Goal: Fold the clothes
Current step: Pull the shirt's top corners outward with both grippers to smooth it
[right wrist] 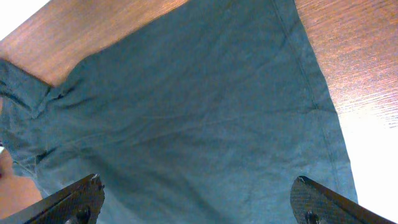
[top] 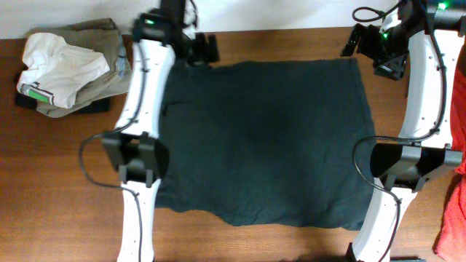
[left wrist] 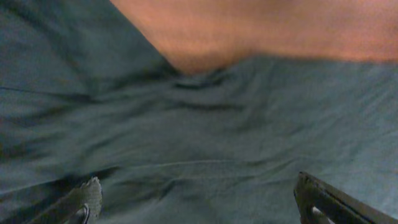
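The clothes (top: 262,138) are one dark T-shirt lying flat on the wooden table (top: 51,196), a plain side facing up. My left gripper (top: 202,49) hovers over the shirt's far left corner, open; in the left wrist view its fingertips (left wrist: 87,193) stand wide apart above wrinkled fabric (left wrist: 217,143), holding nothing. My right gripper (top: 387,64) hangs at the far right corner, just off the shirt's edge. It is open too, and in the right wrist view (right wrist: 199,186) the smooth cloth (right wrist: 199,118) lies below the empty jaws.
A heap of beige and white garments (top: 69,65) sits at the far left of the table. A red cloth (top: 455,211) shows at the right edge. Both arms' white links (top: 142,109) (top: 422,94) run along the shirt's left and right sides.
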Robot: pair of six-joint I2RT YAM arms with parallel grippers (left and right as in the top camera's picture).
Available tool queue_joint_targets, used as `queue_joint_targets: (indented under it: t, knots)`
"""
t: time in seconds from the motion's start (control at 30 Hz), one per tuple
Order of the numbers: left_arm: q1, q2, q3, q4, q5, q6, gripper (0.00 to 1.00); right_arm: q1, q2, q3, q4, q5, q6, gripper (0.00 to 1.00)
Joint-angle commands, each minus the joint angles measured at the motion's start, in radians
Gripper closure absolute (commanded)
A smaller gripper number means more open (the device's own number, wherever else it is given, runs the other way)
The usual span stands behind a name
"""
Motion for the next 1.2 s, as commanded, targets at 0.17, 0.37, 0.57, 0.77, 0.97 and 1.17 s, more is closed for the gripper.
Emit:
queue_joint_targets:
  t: [0.17, 0.37, 0.57, 0.77, 0.97, 1.17]
  knots:
    - [0.036, 0.195, -0.007, 0.16, 0.018, -0.128, 0.02, 0.004, 0.002, -0.007, -0.012, 0.045, -0.059, 0.01]
    - [0.078, 0.21, -0.001, 0.182, 0.015, -0.146, 0.02, 0.005, 0.048, -0.012, -0.011, 0.052, -0.059, 0.01]
    - [0.095, 0.23, 0.031, 0.175, 0.018, -0.164, 0.02, 0.007, 0.079, -0.02, 0.023, 0.051, -0.055, 0.01]
    - [0.083, 0.302, 0.031, 0.241, 0.018, -0.201, 0.02, 0.031, 0.102, -0.021, 0.039, 0.052, -0.058, 0.01]
    - [0.065, 0.303, 0.031, 0.314, 0.022, -0.202, 0.02, 0.031, 0.111, -0.021, 0.042, 0.063, -0.059, 0.01]
    - [0.056, 0.305, 0.031, 0.317, 0.018, -0.201, 0.11, 0.03, 0.114, -0.05, 0.043, 0.071, -0.059, 0.01]
